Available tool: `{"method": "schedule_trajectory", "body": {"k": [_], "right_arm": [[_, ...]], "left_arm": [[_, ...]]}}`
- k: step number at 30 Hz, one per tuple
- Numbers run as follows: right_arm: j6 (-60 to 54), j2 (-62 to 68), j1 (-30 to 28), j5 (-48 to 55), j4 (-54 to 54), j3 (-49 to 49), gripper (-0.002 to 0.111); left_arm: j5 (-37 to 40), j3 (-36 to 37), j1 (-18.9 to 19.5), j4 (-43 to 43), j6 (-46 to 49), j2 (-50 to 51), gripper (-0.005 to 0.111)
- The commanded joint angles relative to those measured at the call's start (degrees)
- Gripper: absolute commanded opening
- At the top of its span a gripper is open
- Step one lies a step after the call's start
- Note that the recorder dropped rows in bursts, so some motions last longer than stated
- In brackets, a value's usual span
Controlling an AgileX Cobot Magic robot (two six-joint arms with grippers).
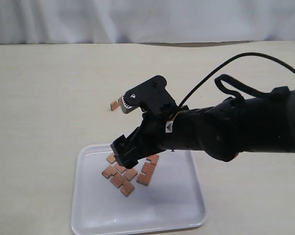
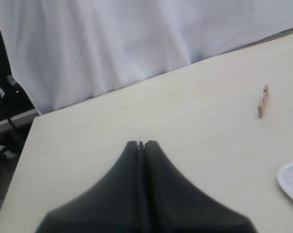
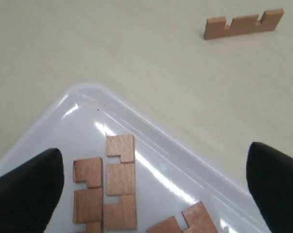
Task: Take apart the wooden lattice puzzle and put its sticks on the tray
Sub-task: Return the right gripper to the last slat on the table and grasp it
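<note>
Sticks of the puzzle are all separate, with no lattice left assembled. Three sticks point(image 1: 122, 177) lie flat in the tray point(image 1: 186, 210), toward its far rim. Two of them rest side by side, long edges touching, and the third sits just apart from that pair. The right wrist view shows the pair near a rounded corner of the tray, with the notches facing the same way.

The right gripper point(image 1: 124, 152) hangs directly over these pieces, with the arm reaching across from the right of the scene. Its fingers point(image 3: 29, 187) are spread wide and hold nothing. The pair of sticks shows in the gap between them, closer to one finger than the other, and clear of both.

A fourth stick point(image 3: 243, 24) is outside the tray on the bare table point(image 1: 49, 98), well beyond the tray's far rim. It appears to stand on its long edge with the two notches upward. From the exterior view it is partly hidden behind the right arm's wrist mount.

The left gripper point(image 2: 141, 144) is off to the side over empty tabletop, its fingers pressed together with nothing visible between them. The fourth stick and a corner of the tray are well away from it. A white curtain point(image 2: 136, 39) hangs behind the table.
</note>
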Motion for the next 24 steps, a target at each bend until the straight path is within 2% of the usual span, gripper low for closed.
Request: {"method": "schedule_trajectory", "body": {"k": [1,5,12,20,24], "right_arm": [[-0.05,0.23,-0.17,0.42,0.2,-3.35,0.095],[-0.53,3.02,-0.17,3.61,-0.42,-9.2,0.095],[-0.06,12.46,-0.31,20.45,-7.81,-27.59,0.095],[1.61,26.29,-4.99,40.49,-9.24,-51.97,0.095],[2.93,32.93,-7.72,46.79,-9.24,-61.27,0.095]], "left_arm": [[-0.52,0.18,0.6,-0.12,0.3,-0.14,0.0],[-0.52,0.18,0.6,-0.12,0.3,-0.14,0.0],[-0.52,0.18,0.6,-0.12,0.3,-0.14,0.0],[-0.52,0.18,0.6,-0.12,0.3,-0.14,0.0],[-0.52,0.18,0.6,-0.12,0.3,-0.14,0.0]]}}
